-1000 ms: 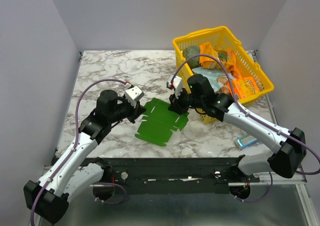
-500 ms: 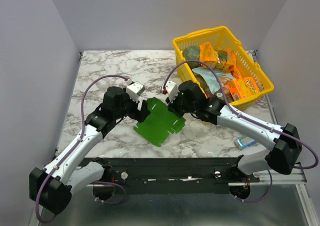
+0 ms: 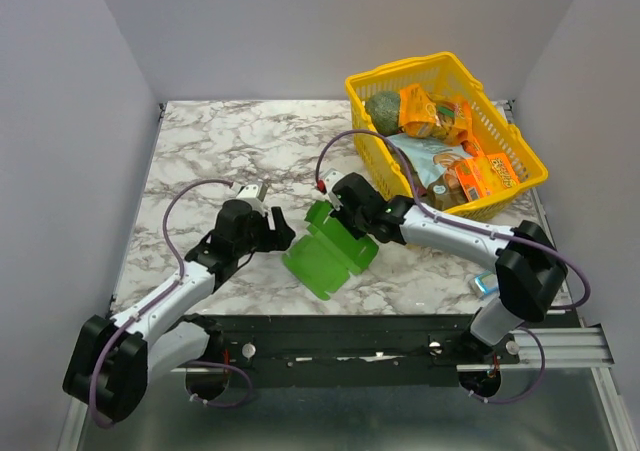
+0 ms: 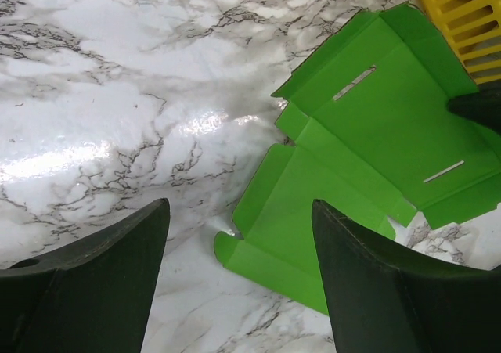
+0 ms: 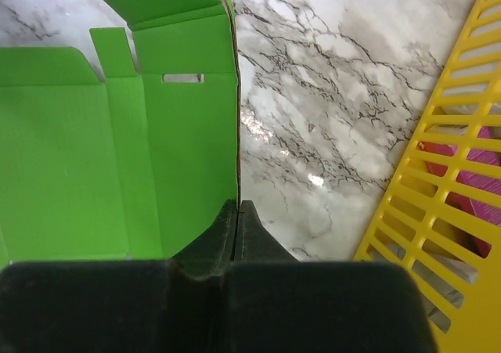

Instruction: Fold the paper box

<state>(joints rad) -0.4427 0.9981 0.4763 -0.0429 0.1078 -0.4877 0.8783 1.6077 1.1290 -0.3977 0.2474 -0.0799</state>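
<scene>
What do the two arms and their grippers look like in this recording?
The left arm and right arm have white shells between bulky black joints. A thin purple cable loops loosely along each. The left gripper and right gripper have matte black fingers, broad at the root and tapering to the tip.

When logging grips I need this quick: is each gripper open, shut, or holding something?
Left gripper: open, holding nothing.
Right gripper: shut on the paper box at its edge.
</scene>
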